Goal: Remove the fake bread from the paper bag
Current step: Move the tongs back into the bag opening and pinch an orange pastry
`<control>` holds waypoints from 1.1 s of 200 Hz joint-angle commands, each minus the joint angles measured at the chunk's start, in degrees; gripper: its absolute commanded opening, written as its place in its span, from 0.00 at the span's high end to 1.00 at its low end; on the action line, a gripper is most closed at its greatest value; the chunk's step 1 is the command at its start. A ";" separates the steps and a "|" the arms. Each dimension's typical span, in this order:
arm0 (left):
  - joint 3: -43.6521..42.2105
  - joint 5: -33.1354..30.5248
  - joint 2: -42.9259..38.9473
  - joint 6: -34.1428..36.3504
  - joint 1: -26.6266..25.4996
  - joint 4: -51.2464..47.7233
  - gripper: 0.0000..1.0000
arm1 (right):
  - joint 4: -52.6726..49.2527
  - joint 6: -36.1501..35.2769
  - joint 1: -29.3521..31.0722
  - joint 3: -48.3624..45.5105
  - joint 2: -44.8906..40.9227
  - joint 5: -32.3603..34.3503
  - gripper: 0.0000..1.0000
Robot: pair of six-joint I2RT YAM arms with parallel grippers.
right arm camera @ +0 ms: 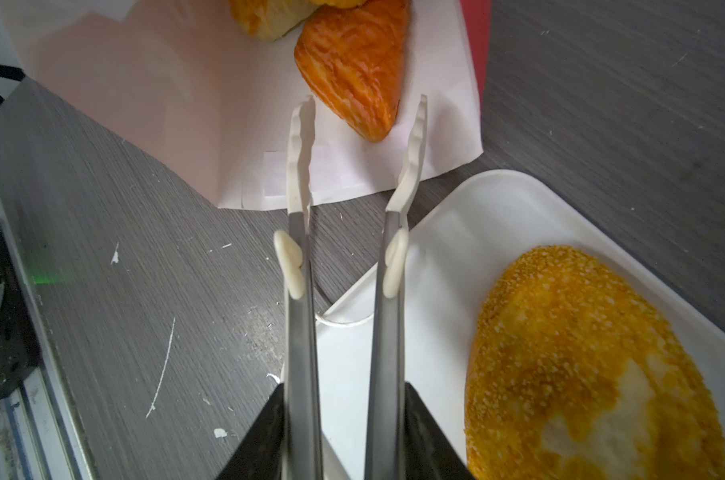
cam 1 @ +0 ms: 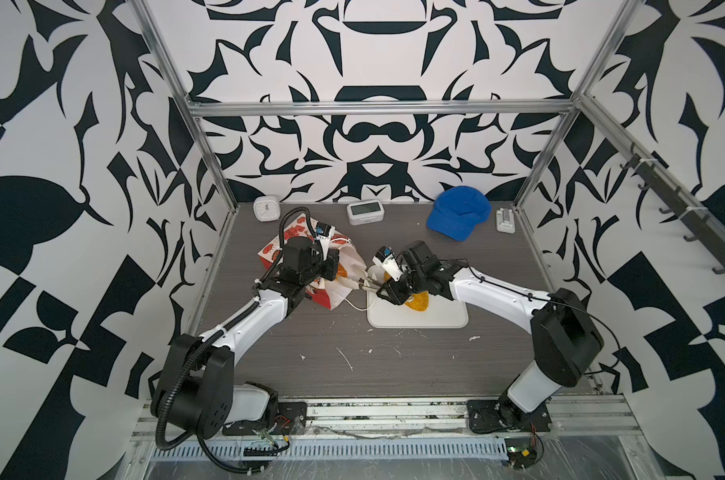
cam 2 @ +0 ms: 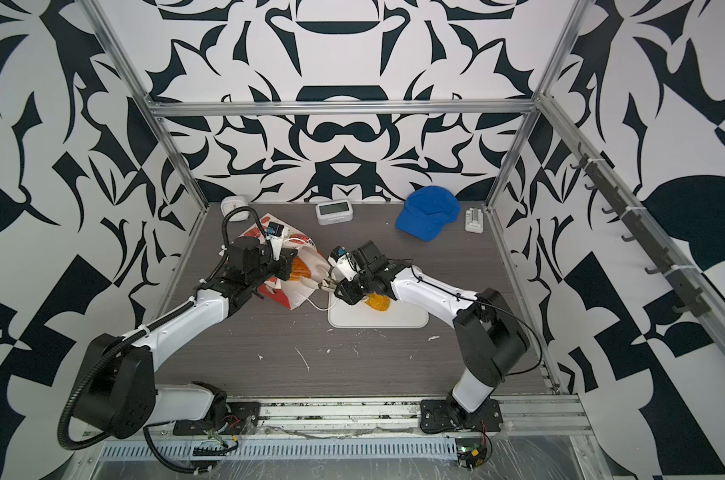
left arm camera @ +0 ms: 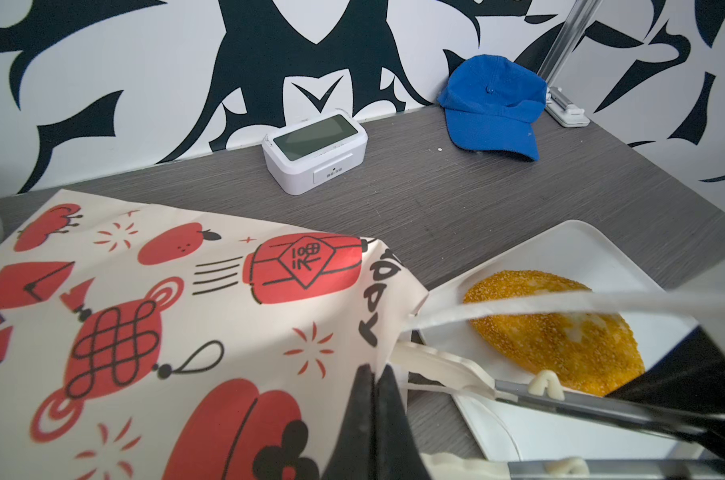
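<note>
One oval loaf [right arm camera: 593, 370] lies flat on the white tray [right arm camera: 468, 232], long axis slanting across it, while the right gripper [right arm camera: 358, 108] holds tongs [right arm camera: 387, 332] (tips apart) toward the paper bag [left arm camera: 178, 316], held open by the left gripper [left arm camera: 373, 399], its mouth facing the tray.

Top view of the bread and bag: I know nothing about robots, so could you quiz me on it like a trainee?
1. True or false: the oval loaf lies on the white tray.
2. What does the right gripper hold? A) a spoon B) tongs C) a knife
3. Fill in: the left gripper pinches the edge of the ___.

Key: 1 true; 2 B; 3 paper bag.
</note>
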 commanded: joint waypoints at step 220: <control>0.93 2.08 -0.74 -0.68 0.50 0.08 1.00 | 2.85 -6.38 2.02 11.22 9.44 -0.60 0.86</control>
